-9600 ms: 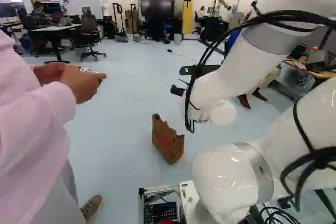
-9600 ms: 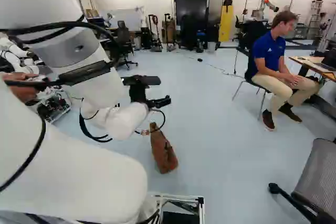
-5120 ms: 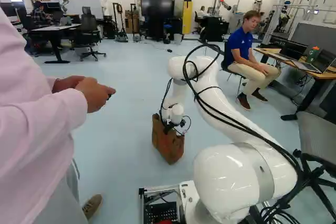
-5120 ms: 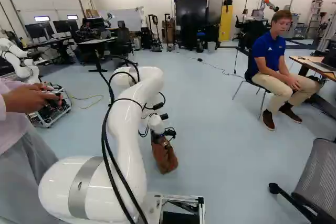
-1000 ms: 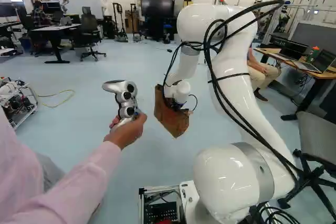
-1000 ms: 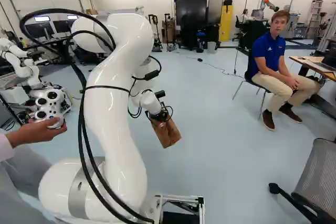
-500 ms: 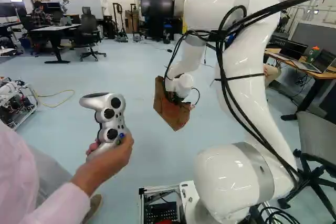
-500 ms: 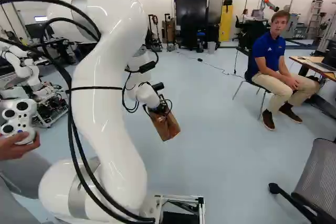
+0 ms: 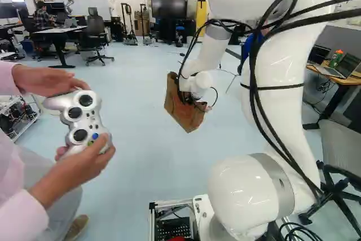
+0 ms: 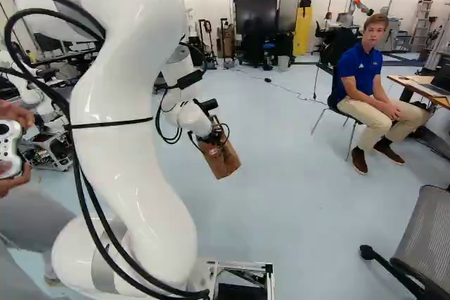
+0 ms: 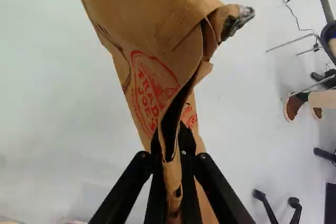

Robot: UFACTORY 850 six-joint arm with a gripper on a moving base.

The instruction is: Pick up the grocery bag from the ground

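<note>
Brown paper bag (image 9: 180, 114) is off the floor (image 9: 141, 150), tilted, held up by the end effector (image 10: 213, 136). In the wrist view we see both black fingers (image 11: 156, 195) closed on the bag's rim, one from each side, paper pinched between them in a narrow fold. Gap is just the folded paper's thickness. Bag's mouth is squashed, with a dark slit running ahead from the pinch and a folded paper strip further along the rim; a shiny dark bit (image 11: 237, 23) sits at the end of that strip. Red print (image 11: 149, 90) on the bag's side, near the pinched rim. White arm (image 10: 130, 131) reaches to the bag from the base, big joints nearer the base than the bag, black cables running along it. In the left base view, left of the bag and well apart from it, we have a person's hands (image 9: 76, 167) with a silver game controller (image 9: 84, 119). Right of the bag, same view, also well apart: grey chair (image 9: 341, 145), and beyond it a desk with an open laptop (image 9: 345, 67) and a green bottle (image 9: 335, 58). Beyond the bag, far off: a large black screen (image 9: 169, 4).
</note>
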